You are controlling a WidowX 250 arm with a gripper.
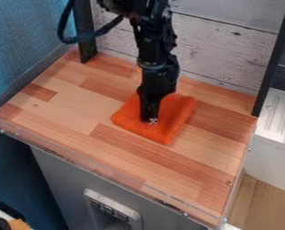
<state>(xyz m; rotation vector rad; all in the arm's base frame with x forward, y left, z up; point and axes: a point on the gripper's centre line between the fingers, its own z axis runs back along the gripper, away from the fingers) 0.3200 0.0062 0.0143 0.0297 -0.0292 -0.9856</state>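
Orange cloth [173, 117] right under the gripper [149, 120]!
Points down at the cloth's middle; can't tell if spread, pressed together or pinching.

Room to pass lies over the worktop [72, 103] on both sides of the cloth [171, 123] and in front, up to the clear lip [108, 166]. The plank wall [220, 49] blocks the back, posts [84, 33] flank it, and the arm [153, 45] stands over the cloth.
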